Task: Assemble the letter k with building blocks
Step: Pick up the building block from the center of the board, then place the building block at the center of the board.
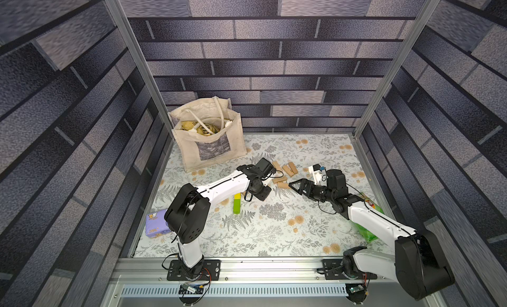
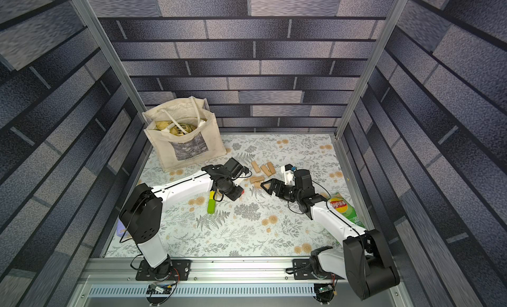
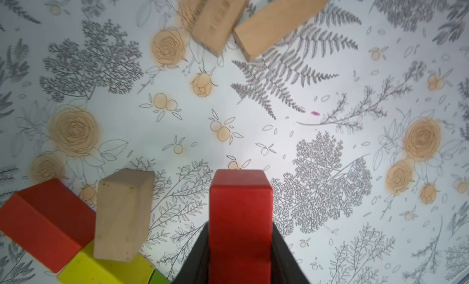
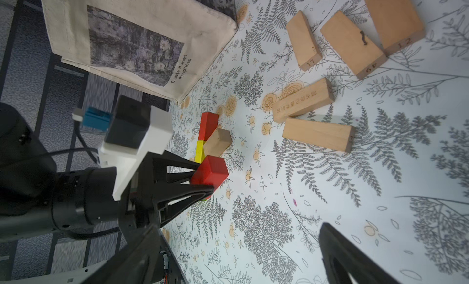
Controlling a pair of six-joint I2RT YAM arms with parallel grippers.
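At the far left, well in front of the canvas tote bag [image 1: 211, 149], a purple tissue packet [image 1: 155, 223] lies beside the left arm and plays no part. In front of the tote bag and a little to its right, the letter stands half built on the worktop [image 1: 274, 237]. A red block [image 4: 208, 125], a yellow block [image 4: 200, 151] and a green block [image 1: 236, 208] lie end to end as the spine. A plain wood block [image 4: 217, 141] slants away from the spine near the yellow block, as one arm of the k.

The left end effector [image 4: 205, 177] is clamped on a second red block [image 3: 241, 206], just beside the spine (whether it touches the worktop I cannot tell). The step in hand looks like setting the other slanting arm. The next move calls for turning that block to slant opposite the plain one, with one end meeting the spine. It then has to be lowered flat and let go without nudging its neighbours.

Further right of the tote bag, five spare plain blocks [image 4: 317, 134] lie loose. The right end effector [image 1: 295, 185] hangs just beside them, jaws wide apart and empty. Farthest right of the tote bag, a green Lay's crisp packet [image 2: 344, 208] lies under the right arm.
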